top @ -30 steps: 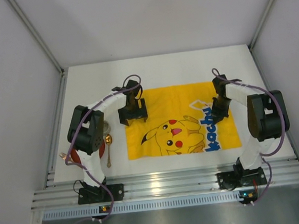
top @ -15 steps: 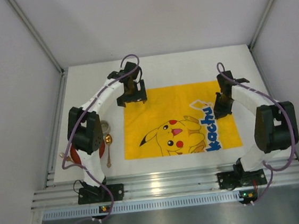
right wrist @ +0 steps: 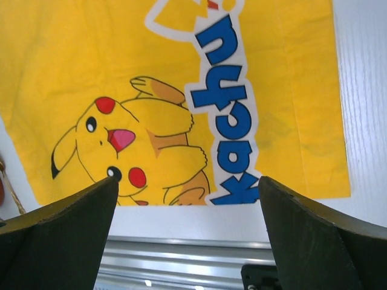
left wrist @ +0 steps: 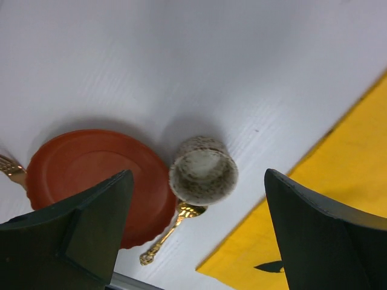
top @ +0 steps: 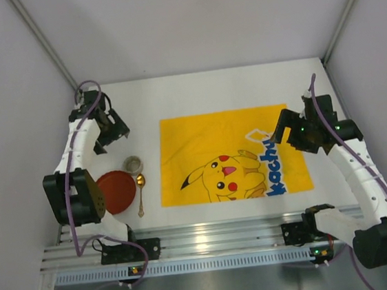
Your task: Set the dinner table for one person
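Left fingers [left wrist: 91, 229] spread wide, empty, above the speckled cup [left wrist: 203, 169] just beside the red plate [left wrist: 91, 169] on the white worktop [left wrist: 181, 60]; right fingers [right wrist: 66, 229] gape over the Pikachu mat [right wrist: 181, 90]. A skewed descent could topple that cup.

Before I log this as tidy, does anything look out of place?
Nothing spilled or damaged. The round red plate, speckled ceramic cup and gold spoon sit bunched on the white tabletop, left of the yellow cartoon-printed cloth mat, none on it.

Plain pale-grey enclosure walls [top: 201, 19]
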Tool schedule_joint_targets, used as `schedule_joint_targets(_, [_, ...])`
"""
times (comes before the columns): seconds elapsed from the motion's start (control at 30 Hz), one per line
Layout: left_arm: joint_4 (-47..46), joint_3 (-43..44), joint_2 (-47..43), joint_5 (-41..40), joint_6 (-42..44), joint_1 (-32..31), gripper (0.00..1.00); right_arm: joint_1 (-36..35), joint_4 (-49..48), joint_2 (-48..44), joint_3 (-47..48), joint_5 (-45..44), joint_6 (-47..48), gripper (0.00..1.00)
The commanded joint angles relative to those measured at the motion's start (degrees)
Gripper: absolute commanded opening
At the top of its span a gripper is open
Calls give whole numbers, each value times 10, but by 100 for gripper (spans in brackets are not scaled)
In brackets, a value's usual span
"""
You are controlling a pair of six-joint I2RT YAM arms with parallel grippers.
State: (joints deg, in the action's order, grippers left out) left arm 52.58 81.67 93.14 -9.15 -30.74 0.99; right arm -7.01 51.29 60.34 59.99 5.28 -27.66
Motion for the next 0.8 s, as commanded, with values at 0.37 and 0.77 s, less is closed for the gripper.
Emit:
schedule_joint_targets(0.37, [-77, -72, 26, 33, 89, 53, 79, -5, 70, -30, -37, -12, 9, 100])
schedule_joint_targets(0.77, [-128, -154, 3, 77, 103, 55, 59, -4, 79, -48, -55, -30, -7, 100])
